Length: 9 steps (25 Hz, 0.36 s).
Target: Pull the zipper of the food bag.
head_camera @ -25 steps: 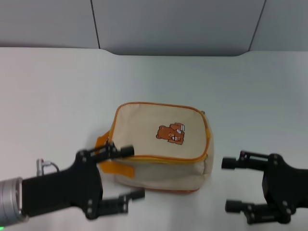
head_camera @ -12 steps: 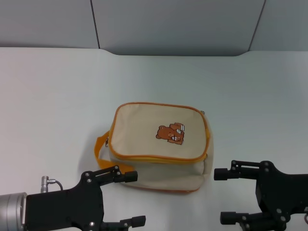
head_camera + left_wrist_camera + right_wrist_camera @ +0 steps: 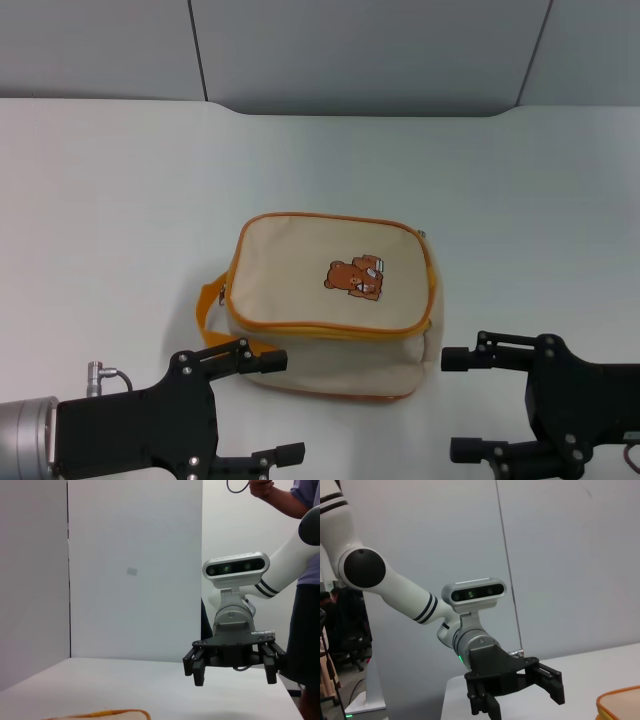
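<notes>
Food bag [image 3: 330, 305] being flanked by left gripper [image 3: 262, 408] and right gripper [image 3: 465, 403], both spread wide, nothing being held. Zipper looking shut; pull tab not being made out, so step unclear.

Bright, even overhead light; soft shadow under the bag [image 3: 330, 310]; views sharp, no glare.

No readable text; food bag [image 3: 332, 300] bears only bear picture.
</notes>
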### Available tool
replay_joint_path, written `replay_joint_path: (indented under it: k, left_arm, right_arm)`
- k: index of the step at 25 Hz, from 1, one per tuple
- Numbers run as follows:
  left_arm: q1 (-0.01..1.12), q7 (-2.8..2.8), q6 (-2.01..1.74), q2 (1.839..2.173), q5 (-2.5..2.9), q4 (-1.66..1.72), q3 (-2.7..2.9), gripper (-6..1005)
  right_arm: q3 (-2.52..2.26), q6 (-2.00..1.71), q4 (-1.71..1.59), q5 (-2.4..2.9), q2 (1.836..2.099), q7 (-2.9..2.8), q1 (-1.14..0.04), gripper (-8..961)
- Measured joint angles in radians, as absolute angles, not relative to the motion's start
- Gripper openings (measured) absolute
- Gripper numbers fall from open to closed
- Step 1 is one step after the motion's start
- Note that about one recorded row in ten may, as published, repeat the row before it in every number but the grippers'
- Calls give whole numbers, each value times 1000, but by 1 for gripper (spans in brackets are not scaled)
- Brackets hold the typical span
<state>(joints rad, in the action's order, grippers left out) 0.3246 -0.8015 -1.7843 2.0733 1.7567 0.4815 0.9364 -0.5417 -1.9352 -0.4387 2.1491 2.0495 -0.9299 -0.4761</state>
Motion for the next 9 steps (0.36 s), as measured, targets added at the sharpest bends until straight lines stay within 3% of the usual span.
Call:
replay_joint_path:
  k: [9]
  left_arm:
    - [319, -733, -1784, 2074, 1726, 456, 919, 822]
  right_arm:
    - [-534, -1927, -439, 2146, 2063, -902, -475, 792]
